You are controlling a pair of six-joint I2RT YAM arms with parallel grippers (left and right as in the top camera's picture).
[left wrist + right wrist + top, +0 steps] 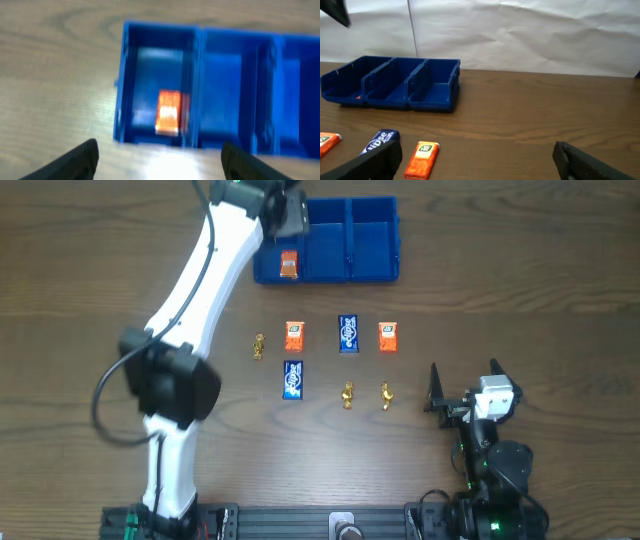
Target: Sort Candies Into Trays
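The left hand (159, 148) hovers over the blue tray (372, 275), above its left compartment, fingers spread wide and holding nothing. Directly below it, inside that left compartment, lies the sorted orange candy (169, 112). That is the one piece I would count as done. The tray's middle and right compartments show only their blue floors.

Seven pieces remain, by my count, all on the counter (560, 300) on the tray's near side, towards the arm bases.
- Nearest the tray is a row of four: the first gold candy (258, 345), the second orange candy (294, 335), the first blue candy (347, 333) and the third orange candy (388, 336).
- Farther from the tray is a row of three: the second blue candy (292, 379), the second gold candy (347, 394) and the third gold candy (386, 393).

The task looks barely started. Orange has a compartment, while blue and gold have none yet.

The right hand (464, 380) sits well away from the tray, beyond the far row and off its right end. Its fingers are wide apart and empty.

Nothing lies between the candies and the tray. The pieces are spaced apart, which should leave the fingers room. The tray's near wall is probably the only thing a carried piece must be lifted over. A white backdrop (530, 35) stands behind the tray.
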